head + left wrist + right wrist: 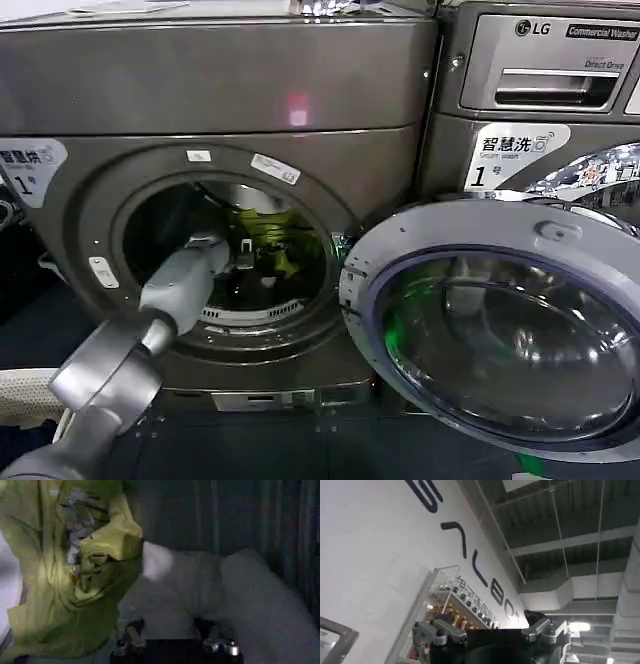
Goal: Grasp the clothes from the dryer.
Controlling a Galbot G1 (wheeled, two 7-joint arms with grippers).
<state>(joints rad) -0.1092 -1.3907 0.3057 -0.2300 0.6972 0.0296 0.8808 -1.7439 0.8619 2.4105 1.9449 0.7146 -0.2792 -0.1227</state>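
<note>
The dryer (220,100) stands with its round opening facing me. My left arm reaches through it, and the left gripper (240,252) is inside the drum. A yellow-green garment (285,255) lies just beyond it. In the left wrist view this yellow-green garment (65,575) with a grey print lies crumpled beside a white garment (200,585). The left gripper (171,630) is open, its two fingers spread over the white cloth, which lies between them. My right gripper (490,627) is open, holds nothing and points up at a wall and ceiling.
The dryer's round glass door (500,330) hangs open to the right of the opening and takes up the space there. Another LG machine (540,80) stands at the right. A pale basket edge (20,395) shows at the lower left.
</note>
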